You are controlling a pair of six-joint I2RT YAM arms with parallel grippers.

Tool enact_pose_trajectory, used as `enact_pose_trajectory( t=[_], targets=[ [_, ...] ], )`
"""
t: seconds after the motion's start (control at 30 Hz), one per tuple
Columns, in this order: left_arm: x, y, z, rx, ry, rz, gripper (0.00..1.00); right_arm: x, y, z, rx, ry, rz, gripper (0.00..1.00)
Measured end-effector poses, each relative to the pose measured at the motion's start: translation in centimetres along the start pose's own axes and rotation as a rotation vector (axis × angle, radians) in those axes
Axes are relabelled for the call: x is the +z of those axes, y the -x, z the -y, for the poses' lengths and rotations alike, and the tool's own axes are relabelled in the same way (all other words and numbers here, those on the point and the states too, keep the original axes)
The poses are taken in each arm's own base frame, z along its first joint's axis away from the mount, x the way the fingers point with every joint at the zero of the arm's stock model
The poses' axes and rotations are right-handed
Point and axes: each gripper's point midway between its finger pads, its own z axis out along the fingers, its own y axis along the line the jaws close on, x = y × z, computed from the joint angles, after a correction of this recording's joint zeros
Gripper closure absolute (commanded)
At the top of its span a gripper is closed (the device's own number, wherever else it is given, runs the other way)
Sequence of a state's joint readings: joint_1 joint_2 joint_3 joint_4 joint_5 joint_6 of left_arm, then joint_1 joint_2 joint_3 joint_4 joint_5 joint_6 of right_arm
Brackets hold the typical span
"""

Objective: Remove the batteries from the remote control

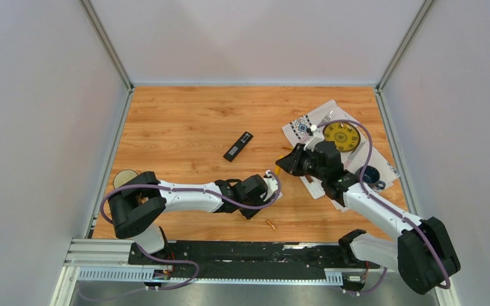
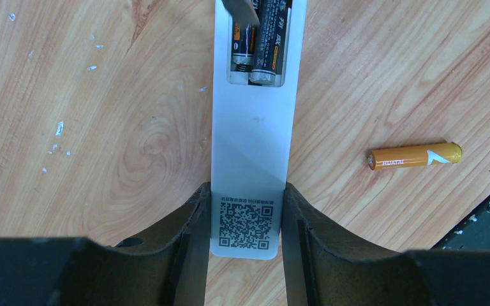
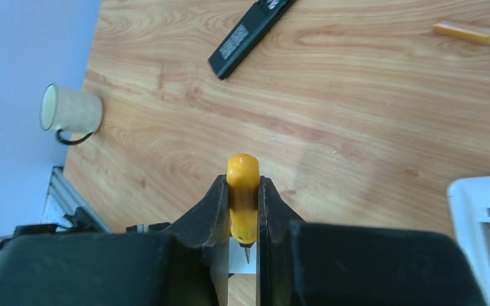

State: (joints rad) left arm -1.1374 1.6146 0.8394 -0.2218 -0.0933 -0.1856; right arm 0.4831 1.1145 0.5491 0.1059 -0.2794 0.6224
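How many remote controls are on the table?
2. A black remote lies by itself near the middle of the table. A white remote lies nearer the front, gripped at one end by the left end effector. Another one could be hidden from view.

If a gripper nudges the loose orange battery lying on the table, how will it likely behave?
The orange battery is a smooth cylinder lying on its side on the wooden table, so it would probably roll. It looks small and rigid, likely light. Its glossy wrap may slip in a pinch.
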Motion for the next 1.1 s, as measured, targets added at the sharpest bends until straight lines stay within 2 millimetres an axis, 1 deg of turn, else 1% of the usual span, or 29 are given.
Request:
enact_pose_trajectory(
  t=[0.1,0.2,0.37,0.47,0.8,0.93,1.1],
  targets=[
    [0.0,0.0,0.0,-0.001,0.002,0.000,1.00,0.0,0.8,0.9,-0.027,-0.059,0.025,1.00],
    [0.0,0.0,0.0,-0.002,0.002,0.001,1.00,0.1,1.0,2.0,-0.049,-0.116,0.035,1.00],
    [0.0,0.0,0.0,-0.002,0.002,0.000,1.00,0.7,0.4,3.8,-0.063,-0.183,0.017,1.00],
    [0.0,0.0,0.0,-0.002,0.002,0.000,1.00,1.0,-0.1,4.5,-0.065,-0.205,-0.003,1.00],
    [0.0,0.0,0.0,-0.001,0.002,-0.002,1.00,1.1,-1.4,5.4,-0.058,-0.215,-0.024,1.00],
    [0.0,0.0,0.0,-0.001,0.002,-0.004,1.00,1.2,-1.7,5.1,-0.064,-0.204,-0.023,1.00],
    [0.0,0.0,0.0,-0.002,0.002,-0.004,1.00,1.6,-2.4,4.6,-0.071,-0.184,-0.046,1.00]
  ],
)
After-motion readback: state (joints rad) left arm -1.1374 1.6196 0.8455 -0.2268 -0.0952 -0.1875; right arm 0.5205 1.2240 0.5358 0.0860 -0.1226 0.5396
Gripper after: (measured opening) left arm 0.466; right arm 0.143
